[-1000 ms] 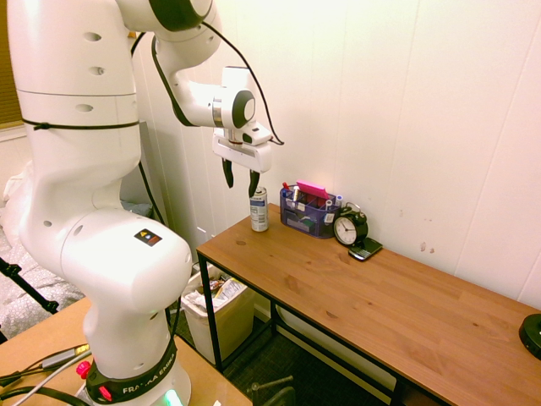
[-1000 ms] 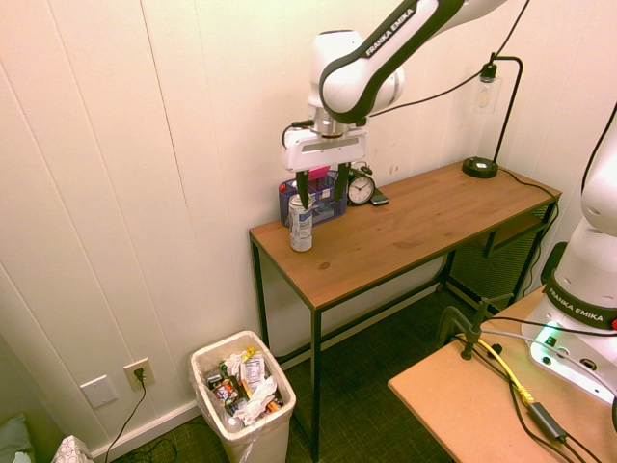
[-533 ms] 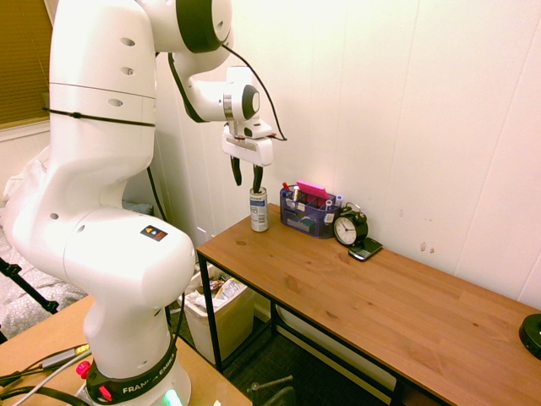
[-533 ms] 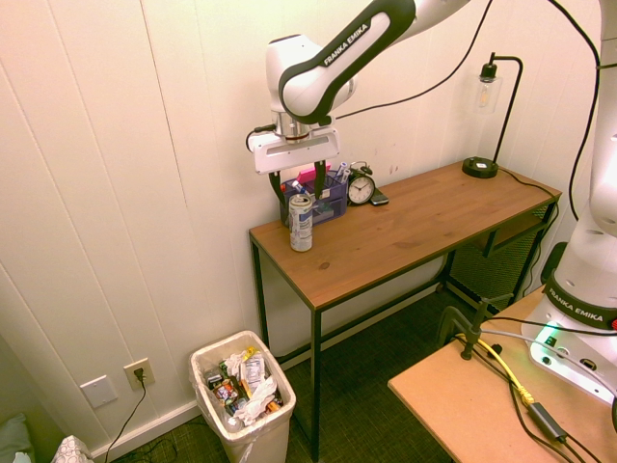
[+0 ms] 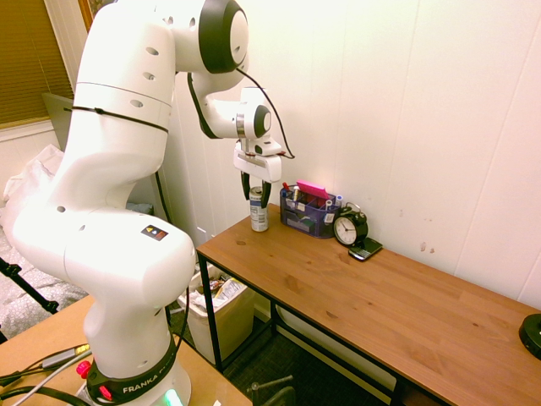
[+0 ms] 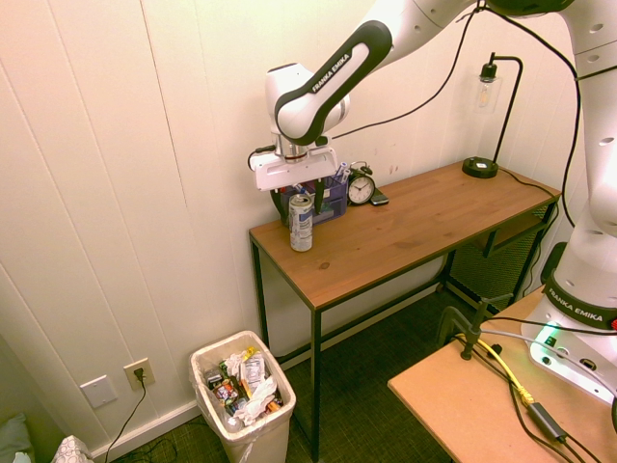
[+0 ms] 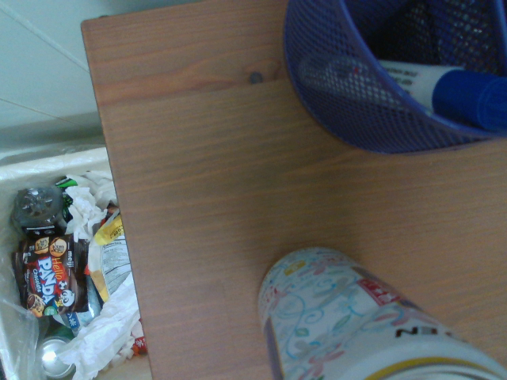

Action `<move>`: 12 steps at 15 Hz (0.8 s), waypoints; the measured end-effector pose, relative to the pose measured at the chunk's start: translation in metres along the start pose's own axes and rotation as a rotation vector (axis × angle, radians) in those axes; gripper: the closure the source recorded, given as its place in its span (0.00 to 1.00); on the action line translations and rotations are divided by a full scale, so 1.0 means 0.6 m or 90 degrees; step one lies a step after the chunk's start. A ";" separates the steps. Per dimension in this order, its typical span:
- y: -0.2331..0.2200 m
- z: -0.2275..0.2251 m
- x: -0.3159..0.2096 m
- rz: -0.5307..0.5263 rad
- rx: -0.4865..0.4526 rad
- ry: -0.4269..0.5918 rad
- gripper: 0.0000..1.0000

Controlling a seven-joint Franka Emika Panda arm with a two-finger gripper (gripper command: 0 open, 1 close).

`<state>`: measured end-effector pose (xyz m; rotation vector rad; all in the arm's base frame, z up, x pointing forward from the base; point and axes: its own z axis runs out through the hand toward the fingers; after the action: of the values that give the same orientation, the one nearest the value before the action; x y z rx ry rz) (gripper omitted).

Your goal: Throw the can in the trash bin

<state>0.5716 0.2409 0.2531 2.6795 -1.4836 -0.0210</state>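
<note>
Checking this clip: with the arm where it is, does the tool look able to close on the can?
Probably yes. The open tool hangs right above the can, which stands upright near the table corner. The blue organizer beside it stands apart, leaving the way down free.

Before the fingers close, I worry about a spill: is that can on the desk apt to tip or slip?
The can stands tall and slim near the desk corner, so a sideways nudge would probably topple it. Its smooth round wall may slip between the open gripper fingers. Likely light, maybe dentable.
</note>
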 end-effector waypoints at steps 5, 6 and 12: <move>-0.001 -0.002 0.009 -0.002 0.005 0.003 1.00; -0.002 -0.003 0.007 -0.003 0.006 0.004 1.00; -0.010 -0.024 -0.030 -0.032 0.035 -0.010 1.00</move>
<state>0.5678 0.2604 0.2664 2.7654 -1.4414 -0.0038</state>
